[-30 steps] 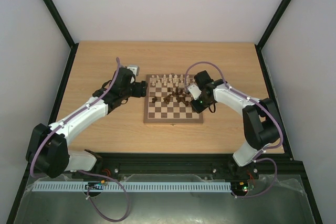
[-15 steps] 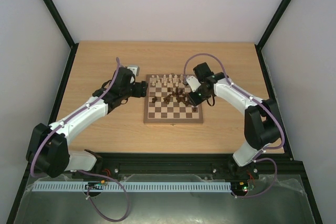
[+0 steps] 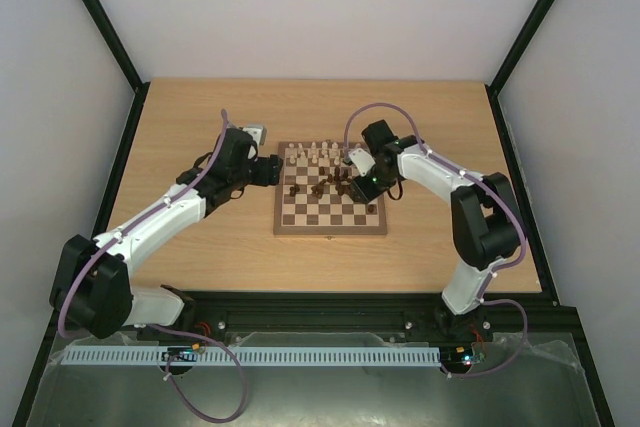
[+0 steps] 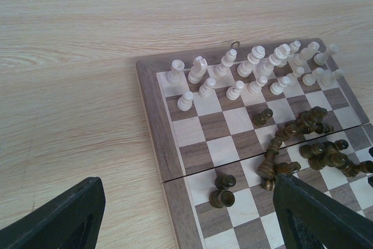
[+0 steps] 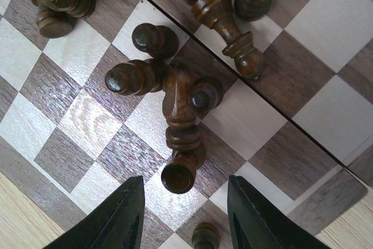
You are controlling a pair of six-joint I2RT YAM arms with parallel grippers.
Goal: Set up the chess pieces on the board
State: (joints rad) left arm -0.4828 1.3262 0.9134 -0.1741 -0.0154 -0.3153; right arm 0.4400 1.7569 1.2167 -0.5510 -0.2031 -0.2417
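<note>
Right pincer (image 5: 185, 186) gapes above toppled dark chess pieces (image 5: 179, 115).

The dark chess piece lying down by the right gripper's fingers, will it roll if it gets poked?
Probably. The dark chess piece is round and lies on its side, so it would likely roll in a curve. Its glossy surface may slip in the right gripper. The dark pieces touching it might stop it.
</note>
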